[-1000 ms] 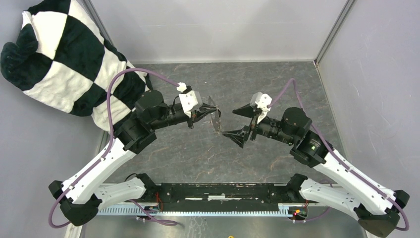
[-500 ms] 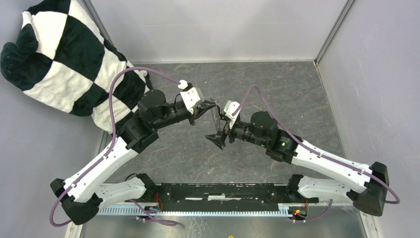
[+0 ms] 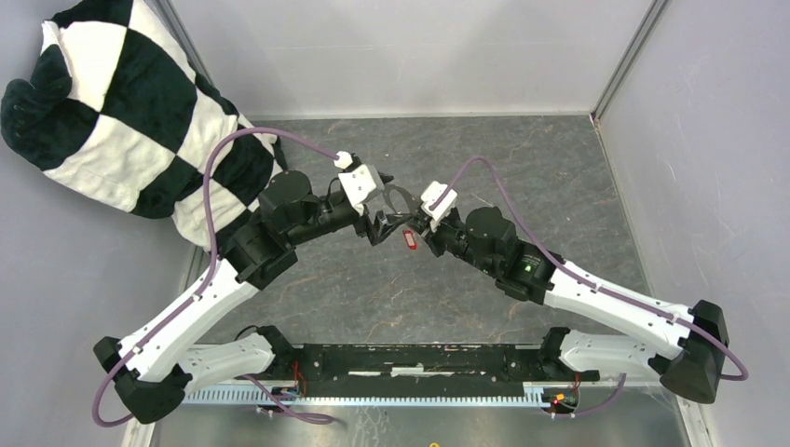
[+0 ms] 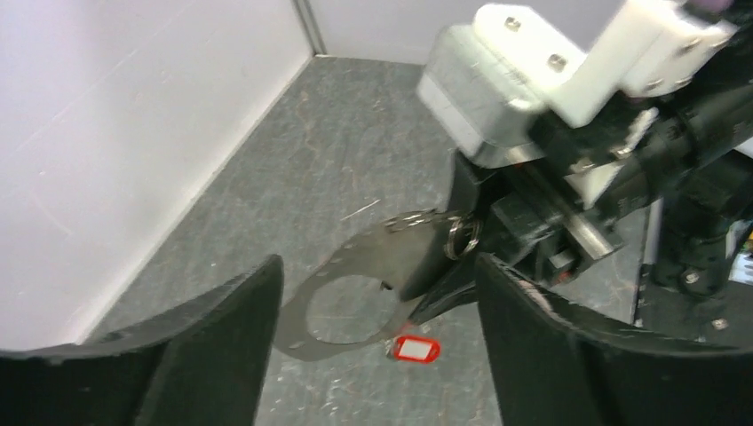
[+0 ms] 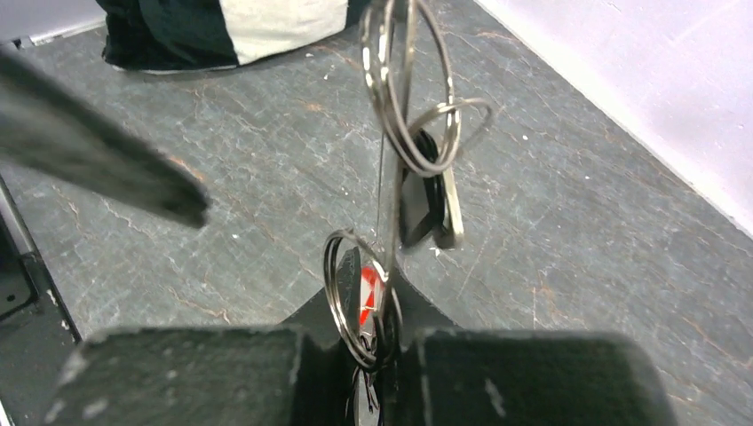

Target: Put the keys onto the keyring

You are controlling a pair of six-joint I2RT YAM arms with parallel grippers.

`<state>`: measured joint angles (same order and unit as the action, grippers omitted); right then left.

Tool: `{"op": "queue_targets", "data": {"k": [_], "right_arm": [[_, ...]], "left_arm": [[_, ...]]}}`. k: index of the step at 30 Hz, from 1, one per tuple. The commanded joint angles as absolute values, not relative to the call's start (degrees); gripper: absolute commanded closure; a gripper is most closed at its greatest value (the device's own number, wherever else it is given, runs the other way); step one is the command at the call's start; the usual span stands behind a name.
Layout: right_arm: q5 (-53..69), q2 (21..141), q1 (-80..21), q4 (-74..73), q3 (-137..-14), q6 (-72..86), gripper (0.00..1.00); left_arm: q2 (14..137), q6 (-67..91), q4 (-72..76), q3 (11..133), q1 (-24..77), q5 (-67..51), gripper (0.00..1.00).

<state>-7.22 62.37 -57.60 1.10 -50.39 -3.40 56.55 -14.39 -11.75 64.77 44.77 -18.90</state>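
Note:
The keyring (image 4: pixel 311 306), a flat grey metal loop with a jagged outline, hangs above the table between both arms. My right gripper (image 5: pixel 382 342) is shut on its lower edge; it also shows in the top view (image 3: pixel 419 223). The keyring (image 5: pixel 395 53) runs edge-on up from those fingers. A key with a black tag (image 5: pixel 419 213) dangles from split rings looped on it. The red-tagged key (image 4: pixel 416 349) hangs below on another small ring, its red tag (image 3: pixel 407 240) (image 5: pixel 368 297) just under the grip. My left gripper (image 4: pixel 377 266) (image 3: pixel 386 205) stands open, its fingers either side of the keyring without touching it.
A black-and-white checked cushion (image 3: pixel 121 102) lies at the far left, over the table's corner. White walls close the back (image 3: pixel 401 56) and the right side (image 3: pixel 708 186). Grey marbled tabletop (image 3: pixel 373 289) lies below both grippers.
The right arm has swung in leftward and shut on the keyring. The left gripper, shut on the keyring before, has opened and let it go.

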Motion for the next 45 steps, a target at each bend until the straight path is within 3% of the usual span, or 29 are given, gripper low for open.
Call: {"op": "queue_targets", "data": {"k": [1,3,7,10,16,21,25,30,38,40,43,45], "right_arm": [[-10.14,58.90,-58.18,-0.60,-50.71,-6.73,1.00],[-11.29,57.79,-57.87,-3.99,-49.41,-7.37,1.00],[-7.95,54.73,-54.99,-5.76,-43.26,-6.34,0.89],[-2.25,53.91,-49.63,-6.16,-39.40,-4.85,0.97],[-14.79,61.90,-45.45,-13.05,-42.54,-9.46,1.00],[-31.70,74.80,-45.44,-15.13,-52.06,-15.54,0.94],[-40.98,84.79,-46.84,-12.97,-57.13,-18.65,1.00],[-51.89,99.38,-52.85,-11.98,-61.81,-23.07,1.00],[-55.74,113.36,-60.51,-12.18,-67.14,-22.23,0.96],[-55.54,115.40,-61.69,-12.38,-68.22,-20.81,0.87],[-52.06,117.43,-63.03,-13.21,-69.61,-17.24,0.57],[-49.38,118.20,-63.90,-13.63,-69.97,-15.31,0.45]], "left_arm": [[57.66,-14.39,-15.42,67.28,44.63,-12.21,0.02],[60.49,-15.04,-22.31,71.15,44.64,-9.84,0.00],[68.10,-14.08,-35.98,81.76,41.97,-5.08,0.00],[73.30,-11.97,-43.92,88.76,35.20,-9.04,0.00],[80.65,-12.90,-55.23,97.23,29.19,-6.27,0.00],[80.37,-11.79,-57.96,96.74,25.22,-5.77,0.00],[78.49,-11.97,-57.89,94.13,20.78,-6.18,0.00],[76.65,-8.93,-54.20,90.47,14.88,-8.83,0.00],[75.03,-7.86,-53.69,89.21,13.97,-10.20,0.00],[74.76,-8.01,-53.94,89.61,13.97,-10.20,0.00],[74.41,-7.25,-54.10,90.31,13.93,-10.91,0.00],[74.24,-7.12,-54.62,90.83,13.89,-12.16,0.00]]}}
